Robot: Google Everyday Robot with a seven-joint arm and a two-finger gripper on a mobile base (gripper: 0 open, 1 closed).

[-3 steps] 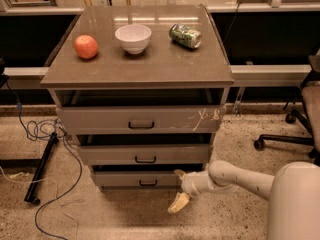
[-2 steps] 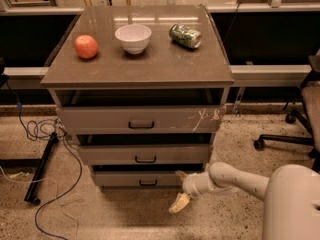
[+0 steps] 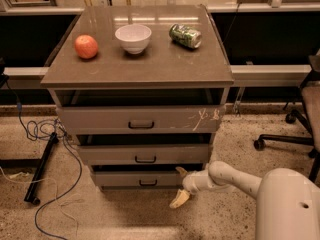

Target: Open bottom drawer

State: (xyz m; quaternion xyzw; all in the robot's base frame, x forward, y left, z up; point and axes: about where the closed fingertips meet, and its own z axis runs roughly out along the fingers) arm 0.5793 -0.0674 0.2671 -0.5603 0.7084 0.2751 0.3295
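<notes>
I see the cabinet in grey-brown all over. On its top are a red-orange apple, a white bowl and a green can with pale markings. The cabinet's widest drawer has pale scratch marks at its right end. The bottom drawer is plain grey-brown with a dark handle. Just beside the cabinet's lower right corner is my gripper, its cream-yellow fingers spread, on a white arm. The floor around the cabinet is speckled beige.
</notes>
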